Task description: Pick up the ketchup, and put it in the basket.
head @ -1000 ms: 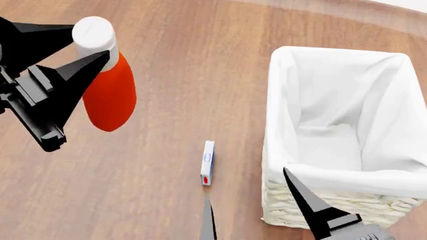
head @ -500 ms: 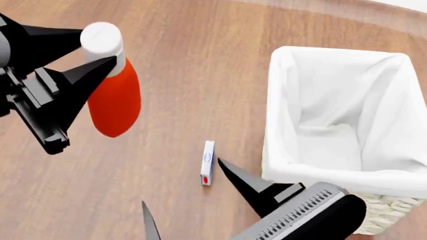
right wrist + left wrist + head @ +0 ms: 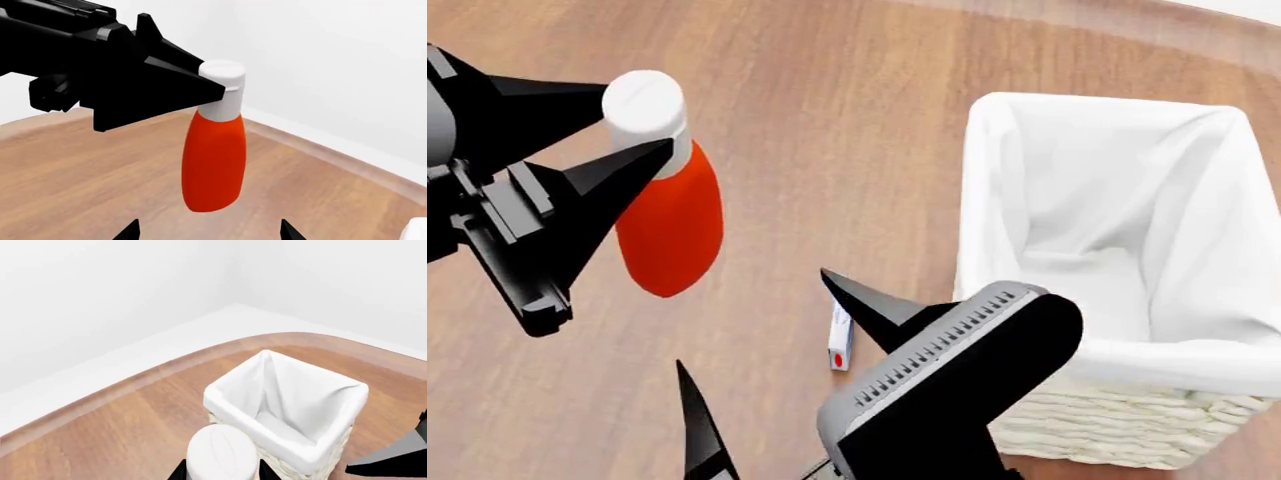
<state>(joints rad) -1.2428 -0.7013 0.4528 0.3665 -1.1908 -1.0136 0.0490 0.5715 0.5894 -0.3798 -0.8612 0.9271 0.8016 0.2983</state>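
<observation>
A warm brown wooden floor (image 3: pixel 827 120) fills our view, curving away to a pale skirting and plain white walls in the wrist views. Our left gripper (image 3: pixel 641 125) is clamped on the white cap of the ketchup (image 3: pixel 670 235); one black fingertip lies on each side of the cap, and the orange-red bottle hangs clear of the floor, its rounded base lowest. From the right wrist view we see the same hold side-on: the left gripper (image 3: pixel 217 90) pinches the ketchup (image 3: pixel 215 160) by the cap, and the body dangles free with wood beneath it. We see no label on the side that faces us. The basket (image 3: pixel 1108 420) stands well apart from the bottle, on the right of the head view, its white cloth liner (image 3: pixel 1001 200) folded over the woven rim, with nothing showing inside but cloth. In the left wrist view the cap (image 3: pixel 221 452) sits in the foreground with the basket (image 3: pixel 333 445) beyond it. Our right gripper (image 3: pixel 767 350) reaches up from the bottom of the head view with its two black fingers spread wide and nothing between them; its ribbed grey body covers part of the basket's near corner. A small white box (image 3: pixel 838 340) with blue and red marks lies on the floor between the bottle and the basket, partly hidden behind the right gripper's finger.
</observation>
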